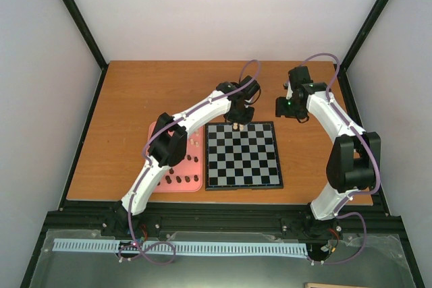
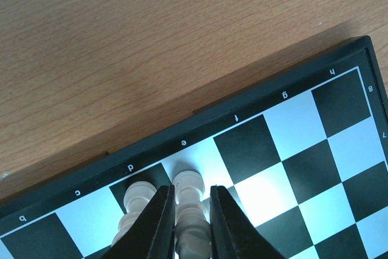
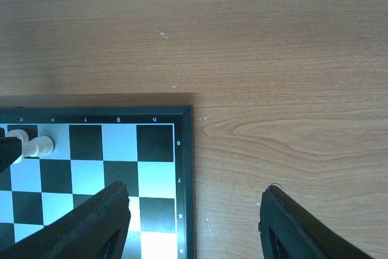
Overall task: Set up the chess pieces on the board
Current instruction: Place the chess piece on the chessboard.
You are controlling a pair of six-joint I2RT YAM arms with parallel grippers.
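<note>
The board [image 1: 243,156] lies flat in the middle of the table, black and light grey checks inside a black border. My left gripper [image 2: 191,189] is at the board's far edge, shut on a cream chess piece [image 2: 188,213] that stands on the light square marked e. Just outside its left finger, a second cream piece [image 2: 136,205] stands on the dark square marked d. In the right wrist view both cream pieces [image 3: 31,145] show at the far left. My right gripper [image 3: 197,210] hangs open over the board's far right corner [image 3: 185,116], holding nothing.
A pink tray [image 1: 156,133] lies against the board's left side, with several dark brown pieces [image 1: 177,180] along its near edge and a few pale ones [image 1: 194,158] by the board. Bare wooden table [image 1: 155,92] lies beyond the board and to its right.
</note>
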